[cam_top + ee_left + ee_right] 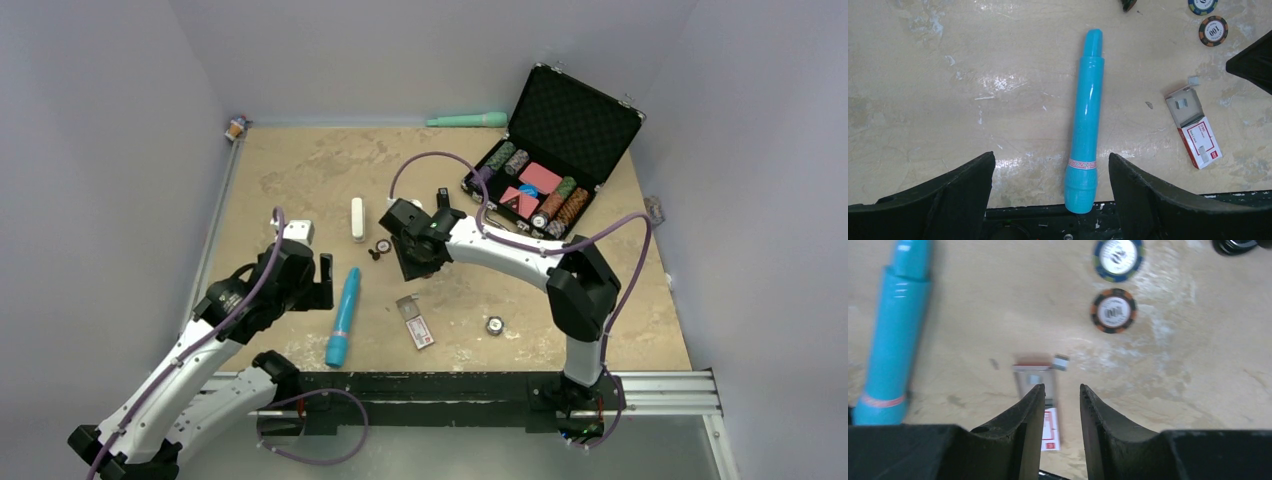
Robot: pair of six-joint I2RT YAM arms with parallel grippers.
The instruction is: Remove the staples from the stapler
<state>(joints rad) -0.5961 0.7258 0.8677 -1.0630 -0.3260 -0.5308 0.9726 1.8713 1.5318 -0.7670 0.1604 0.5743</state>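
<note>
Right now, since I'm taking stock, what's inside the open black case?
The black case holds rows of poker chips and pink flat packs; whatever lies beneath them is covered.

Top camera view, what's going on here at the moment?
Neither arm is holding anything. The left gripper hovers wide open over the blue tube. The right gripper, fingers slightly apart, hangs above the opened staple box, near two poker chips. The slim white bar to the left of the right gripper looks like the stapler, and nothing is touching it, so the unloading has not started.
</note>
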